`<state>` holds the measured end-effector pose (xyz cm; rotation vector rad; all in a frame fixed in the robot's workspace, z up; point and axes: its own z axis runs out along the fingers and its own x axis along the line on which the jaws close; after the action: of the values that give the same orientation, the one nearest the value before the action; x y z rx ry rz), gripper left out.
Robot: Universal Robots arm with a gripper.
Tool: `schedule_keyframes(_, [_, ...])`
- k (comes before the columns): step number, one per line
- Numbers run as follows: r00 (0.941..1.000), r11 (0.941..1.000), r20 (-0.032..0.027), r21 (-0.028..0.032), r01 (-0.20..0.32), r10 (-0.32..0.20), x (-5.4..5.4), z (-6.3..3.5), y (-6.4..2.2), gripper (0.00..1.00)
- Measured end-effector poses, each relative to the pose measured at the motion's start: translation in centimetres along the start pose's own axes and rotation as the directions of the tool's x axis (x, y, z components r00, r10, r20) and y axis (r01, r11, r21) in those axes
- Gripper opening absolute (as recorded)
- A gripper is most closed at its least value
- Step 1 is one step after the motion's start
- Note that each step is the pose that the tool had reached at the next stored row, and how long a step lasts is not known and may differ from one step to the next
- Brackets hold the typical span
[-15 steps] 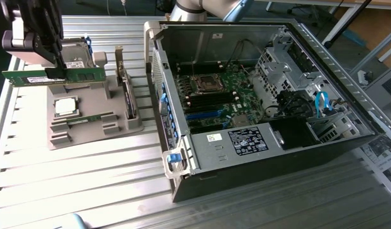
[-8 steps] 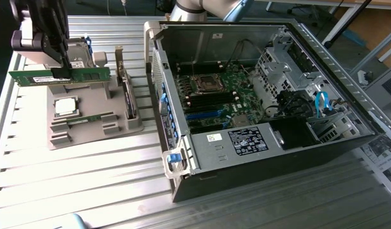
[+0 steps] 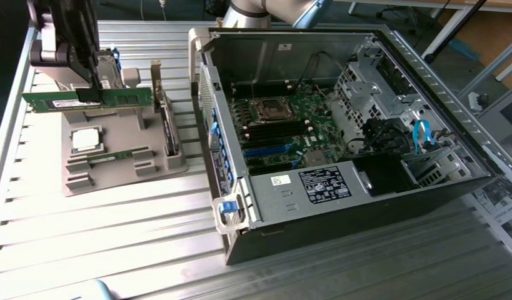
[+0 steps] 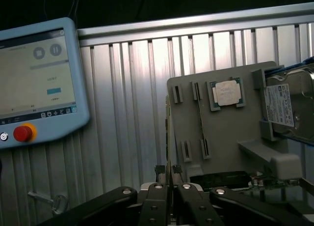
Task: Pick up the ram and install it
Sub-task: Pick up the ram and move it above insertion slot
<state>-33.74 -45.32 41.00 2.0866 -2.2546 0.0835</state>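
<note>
Where the ribbed aluminium table [image 3: 114,219] runs under everything, a grey parts holder [image 3: 122,159] stands on its slats. An open computer case [image 3: 322,212] lies just beside the holder, toward the exterior view's right. Past the case the room is dim, with floor and stand legs. In the wrist view a teach pendant [image 4: 39,83] sits well apart from the holder.

Task piece, the ram [image 3: 130,97]: a long thin green stick with a white label near one end, held level and on edge over the holder's raised part. Cannot tell whether it touches the holder. The gripper [image 3: 89,95] is clamped on it near mid-length; in the wrist view the fingers [image 4: 153,201] press both faces of the edge-on board.

In the holder: a square silver processor [image 3: 85,139], a second green stick [image 3: 110,157] lying low, and a hard drive [image 3: 166,128] upright at the far side in the exterior view. Bare slats lie along the holder's other sides. The case wall rises close beside the holder.
</note>
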Motion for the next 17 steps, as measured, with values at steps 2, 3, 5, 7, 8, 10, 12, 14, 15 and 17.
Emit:
schedule_keyframes(2, [1.0,1.0,-0.0001,0.0,0.0,0.0,0.0,0.0,-0.12,0.14])
schedule_keyframes(3, [1.0,1.0,-0.0001,0.0001,0.0,0.0,0.0,0.0,-0.15,0.14])
schedule_keyframes(5, [1.0,1.0,-0.0003,0.0,0.0,0.0,0.0,-0.01,-0.27,0.14])
schedule_keyframes(7, [1.0,1.0,-0.0003,0.0001,0.0,0.0,0.0,0.0,-0.42,0.14])
schedule_keyframes(8, [1.0,1.0,-0.0002,0.0001,0.0,0.0,0.0,0.0,-0.52,0.14])
schedule_keyframes(10, [1.0,1.0,-0.0003,0.0001,0.0,0.0,-0.1,-0.01,-0.68,0.14])
schedule_keyframes(12, [1.0,1.0,-0.0002,0.0001,0.0,0.0,-0.1,-0.01,-0.85,0.14])
schedule_keyframes(14, [1.0,1.0,-0.0003,0.0001,0.0,0.0,-0.1,-0.01,-1.03,0.14])
schedule_keyframes(15, [1.0,1.0,-0.0003,0.0,0.0,0.0,-0.1,-0.02,-1.07,0.14])
schedule_keyframes(17, [1.0,1.0,-0.0004,0.0001,0.0,0.0,-0.1,-0.02,-1.19,0.14])
